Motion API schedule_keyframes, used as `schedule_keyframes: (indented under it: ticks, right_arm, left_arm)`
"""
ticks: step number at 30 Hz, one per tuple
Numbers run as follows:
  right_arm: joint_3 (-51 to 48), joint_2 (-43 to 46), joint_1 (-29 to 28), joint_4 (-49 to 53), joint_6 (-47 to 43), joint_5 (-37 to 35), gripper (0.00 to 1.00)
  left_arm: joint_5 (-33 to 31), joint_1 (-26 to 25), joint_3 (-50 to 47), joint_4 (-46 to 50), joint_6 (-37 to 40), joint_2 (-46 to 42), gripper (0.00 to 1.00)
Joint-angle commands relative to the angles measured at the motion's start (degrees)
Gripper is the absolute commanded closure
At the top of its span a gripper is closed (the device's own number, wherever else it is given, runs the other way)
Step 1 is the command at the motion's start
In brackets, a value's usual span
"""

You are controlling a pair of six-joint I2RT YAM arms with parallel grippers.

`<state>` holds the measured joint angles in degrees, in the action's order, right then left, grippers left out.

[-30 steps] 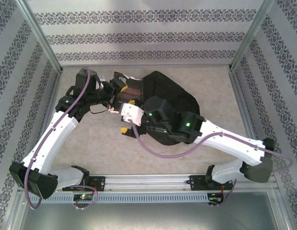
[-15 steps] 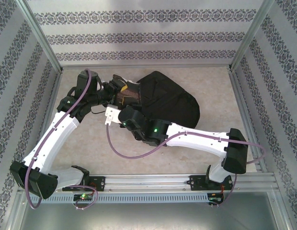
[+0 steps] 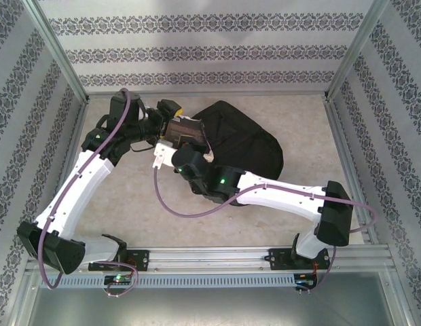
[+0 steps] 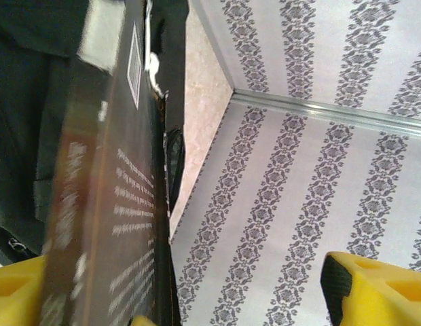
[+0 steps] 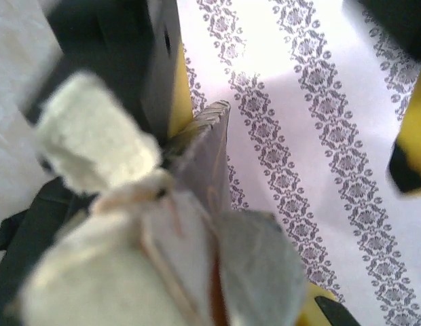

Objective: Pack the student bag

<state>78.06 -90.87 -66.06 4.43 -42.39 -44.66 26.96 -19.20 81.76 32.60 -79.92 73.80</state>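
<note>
I'm passing the book (image 3: 183,129) from the left gripper to the right by the backpack (image 3: 244,139), which is lying at the upper centre of the overhead frame. The left gripper (image 3: 171,114) is standing with jaws apart beside the book. The right gripper (image 3: 197,146) is pinching the book's near edge. Next I'm judging the book needs putting into the backpack.

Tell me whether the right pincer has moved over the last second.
Yes. The right pincer has gone away from the near rail, toward the far wall, up to the student bag at its left end.

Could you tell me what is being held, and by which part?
Seemingly the book, pinched at its near edge by the right gripper; left gripper open.
</note>
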Motion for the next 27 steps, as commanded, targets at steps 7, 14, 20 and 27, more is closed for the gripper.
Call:
schedule_keyframes:
  ticks: [7,14,20,27]
  right_arm:
    - [-6.63,11.50,7.64,4.26,12.73,1.89,1.00]
    - [-1.07,20.38,17.83,22.66,41.17,9.01,1.00]
    - [0.53,29.17,28.67,30.98,51.29,31.32,1.00]
    - [-1.61,32.77,43.59,31.49,68.44,68.44,1.00]
  left_arm:
    - [-3.18,-0.61,2.51,6.85,5.59,-2.33,0.11]
    - [-5.92,-0.65,7.80,10.98,17.04,0.01,0.11]
    - [-5.75,-0.84,12.29,14.36,29.47,4.41,0.12]
    - [2.47,-1.58,7.62,4.51,42.15,6.30,0.17]
